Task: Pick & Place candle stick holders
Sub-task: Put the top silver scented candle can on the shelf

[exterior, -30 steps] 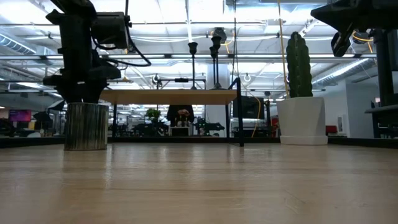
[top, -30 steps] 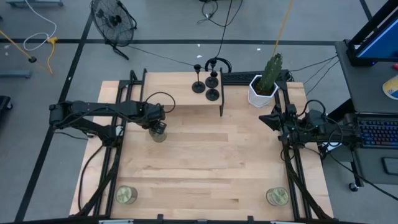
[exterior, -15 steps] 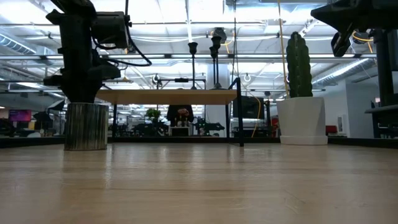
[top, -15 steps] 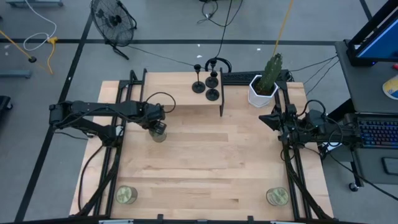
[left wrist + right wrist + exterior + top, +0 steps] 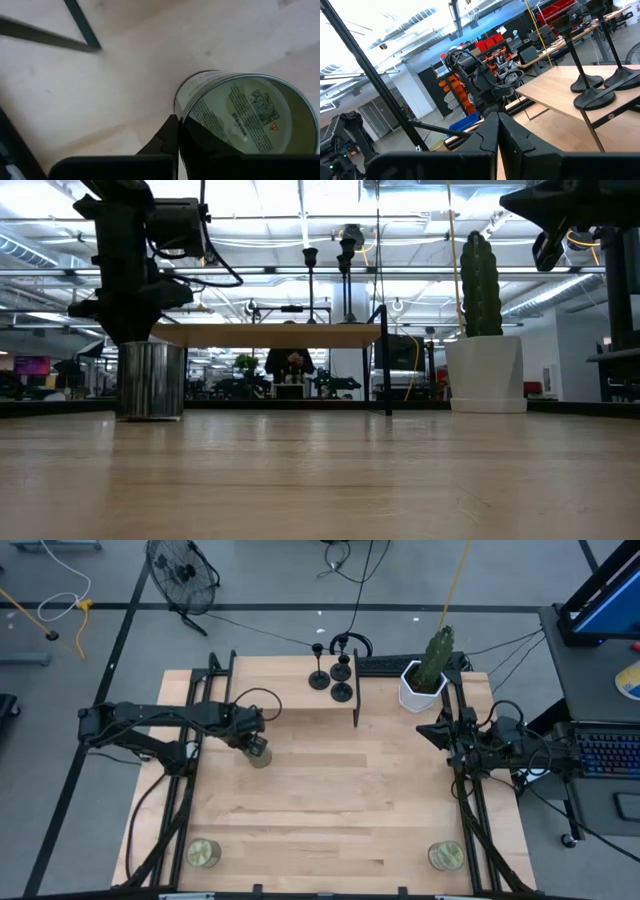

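Standing on a raised light-wood shelf (image 5: 300, 698) at the table's far edge, the three black metal candle stick holders (image 5: 331, 672) are seen with round flat bases and thin stems. A ribbed glass jar candle (image 5: 151, 380) with a pale label is pinched at its rim by the closed left gripper (image 5: 255, 745). The right gripper (image 5: 440, 730) is held shut and empty above the table's right side.

Three small black metal candle stick holders (image 5: 332, 675) stand on a raised wooden shelf (image 5: 300, 708) at top centre of the pale wooden table (image 5: 330, 800). Right of it sits a potted cactus (image 5: 428, 670). Glass jar candles occupy both lower corners (left (image 5: 203, 854), right (image 5: 446, 856)); a third (image 5: 259, 753) sits left of centre.
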Controlling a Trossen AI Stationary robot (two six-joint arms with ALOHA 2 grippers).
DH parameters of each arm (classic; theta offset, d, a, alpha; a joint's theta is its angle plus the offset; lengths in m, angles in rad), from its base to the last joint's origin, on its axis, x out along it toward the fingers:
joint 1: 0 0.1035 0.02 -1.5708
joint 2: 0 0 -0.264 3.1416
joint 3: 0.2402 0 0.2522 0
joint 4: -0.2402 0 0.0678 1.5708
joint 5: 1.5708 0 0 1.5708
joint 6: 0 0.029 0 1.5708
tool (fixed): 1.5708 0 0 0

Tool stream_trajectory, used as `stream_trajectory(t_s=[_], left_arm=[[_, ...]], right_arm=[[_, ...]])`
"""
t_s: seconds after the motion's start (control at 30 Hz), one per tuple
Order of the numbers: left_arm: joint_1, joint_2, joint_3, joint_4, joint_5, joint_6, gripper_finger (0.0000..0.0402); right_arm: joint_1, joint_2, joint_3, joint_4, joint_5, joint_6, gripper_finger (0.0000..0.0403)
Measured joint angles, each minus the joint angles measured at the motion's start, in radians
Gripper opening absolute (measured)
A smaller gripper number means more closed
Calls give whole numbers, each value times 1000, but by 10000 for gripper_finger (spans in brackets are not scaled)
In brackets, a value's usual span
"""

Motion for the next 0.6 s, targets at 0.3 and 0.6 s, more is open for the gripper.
stream_trajectory(t_s=[0.3,0.6], left_arm=[[3,-143,90,-30,23,-27,3],[3,-193,454,-223,31,-16,1]], right_arm=[[0,0,0,0,0,0,0],[0,0,0,0,0,0,0]])
